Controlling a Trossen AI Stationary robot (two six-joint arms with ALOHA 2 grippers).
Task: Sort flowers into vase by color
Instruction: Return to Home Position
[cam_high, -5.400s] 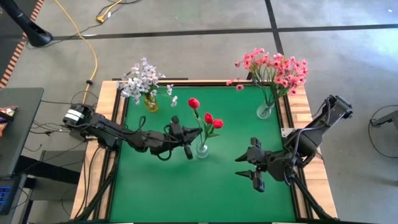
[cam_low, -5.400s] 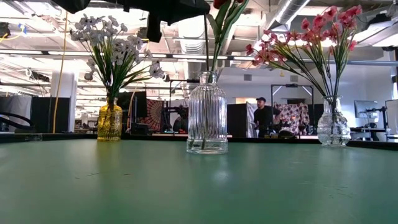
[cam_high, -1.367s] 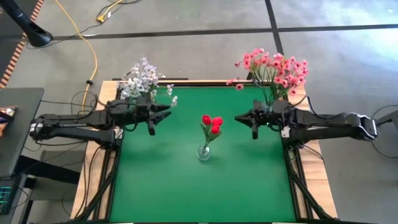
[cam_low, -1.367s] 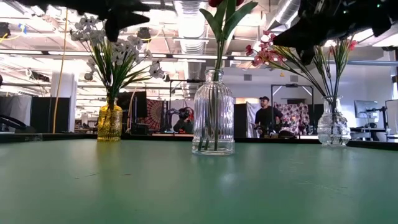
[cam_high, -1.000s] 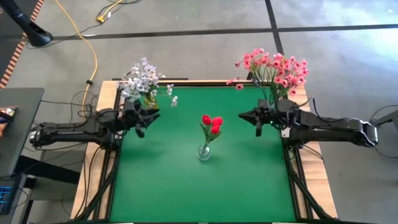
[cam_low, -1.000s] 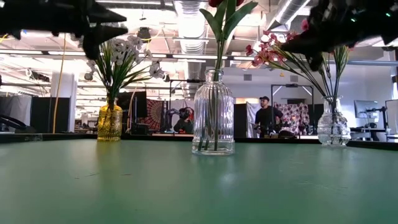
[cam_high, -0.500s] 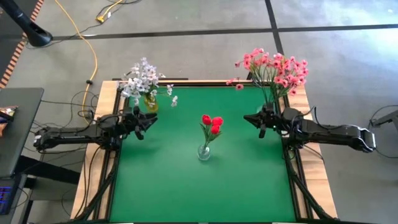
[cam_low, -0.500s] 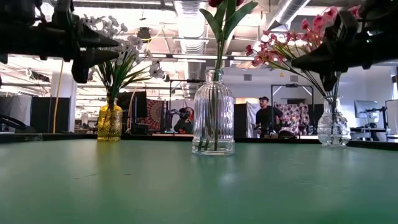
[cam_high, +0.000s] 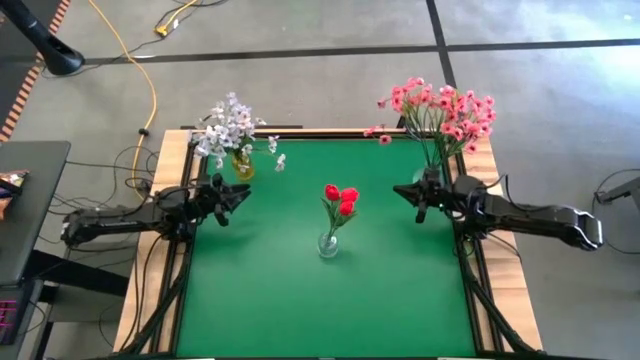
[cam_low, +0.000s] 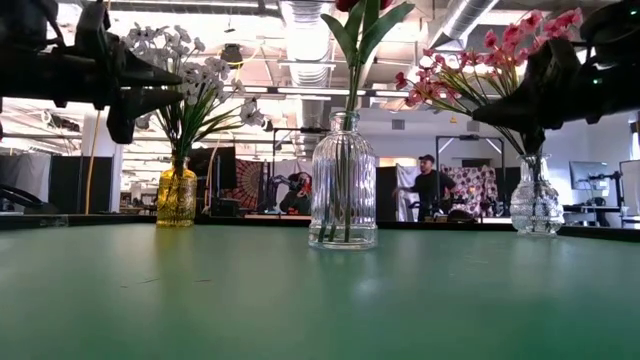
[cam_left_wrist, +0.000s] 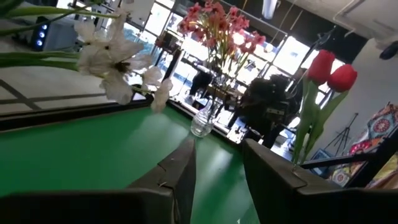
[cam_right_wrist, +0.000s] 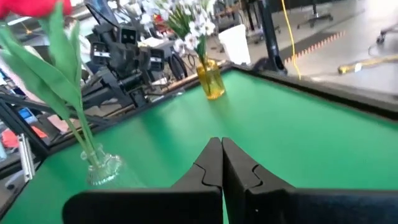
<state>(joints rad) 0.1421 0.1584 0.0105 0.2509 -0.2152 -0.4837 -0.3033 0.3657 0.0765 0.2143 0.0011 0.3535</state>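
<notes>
Three vases stand on the green table (cam_high: 260, 290). A yellow vase (cam_high: 241, 164) at the far left holds whitish flowers (cam_high: 230, 128). A clear ribbed vase (cam_low: 342, 190) in the middle holds red buds (cam_high: 341, 197). A clear vase (cam_low: 537, 200) at the far right holds pink flowers (cam_high: 442, 108). My left gripper (cam_high: 240, 193) hovers open by the table's left edge, near the yellow vase, nothing between its fingers (cam_left_wrist: 180, 171). My right gripper (cam_high: 402, 192) hovers shut by the right edge, beside the pink flowers' vase, holding nothing (cam_right_wrist: 221, 158).
A wooden frame (cam_high: 170, 170) borders the table. A yellow cable (cam_high: 150, 90) lies on the floor beyond the far edge. In the low view a person (cam_low: 425, 190) stands in the room far behind the table. Open green surface lies in front of the middle vase.
Both grippers have sunk lower above the table and moved, left toward the left edge, right toward the far edge. The vases and flowers have stayed about where they were, but the red bud that leaned out to the left now stands with the others.
</notes>
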